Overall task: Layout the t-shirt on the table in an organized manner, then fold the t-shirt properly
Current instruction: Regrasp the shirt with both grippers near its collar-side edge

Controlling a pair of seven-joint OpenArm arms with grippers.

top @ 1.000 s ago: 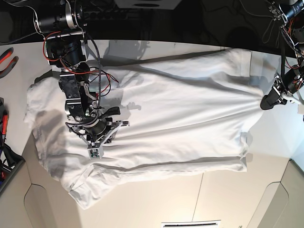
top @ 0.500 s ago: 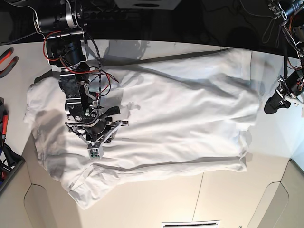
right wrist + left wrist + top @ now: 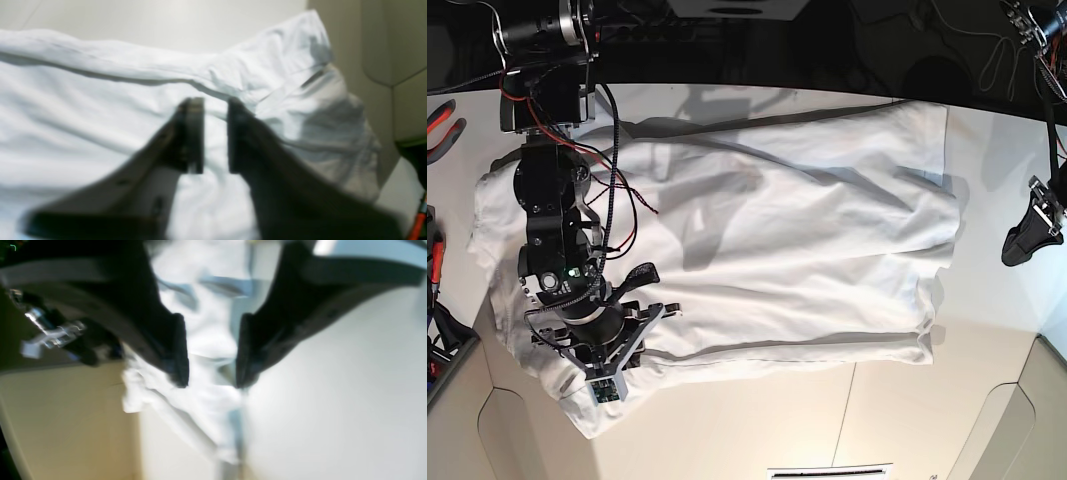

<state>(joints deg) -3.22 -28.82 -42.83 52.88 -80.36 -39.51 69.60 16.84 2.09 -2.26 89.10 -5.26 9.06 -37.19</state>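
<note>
Right fingers [image 3: 215, 135]: a narrow gap is seen between the two pads, with nothing pinched; white cloth shows through the gap. They hang well above the t-shirt [image 3: 100, 110], near a bunched hem or sleeve fold lying toward 1 o'clock in the right wrist view. They are not in contact with the cloth. In the base view this gripper [image 3: 605, 375] sits at about 8 o'clock of the garment, over its rumpled lower corner. The placement is judged to suit a grasp on that corner, the least tidy part.

Left fingers [image 3: 211, 350]: parted to a moderate width, empty. The shirt's edge is seen beyond and below them, apart from the pads. In the base view the left gripper [image 3: 1027, 230] stands off the cloth at 3 o'clock, over bare tabletop [image 3: 997, 330]. It is judged to be clear of the edge there.

The t-shirt [image 3: 757, 250] lies spread across the tabletop, long axis running 9 to 3 o'clock, mostly flat, with diagonal wrinkles through the middle and a doubled strip along the 6 o'clock edge. Layout is judged nearly done; no fold is seen yet.
</note>
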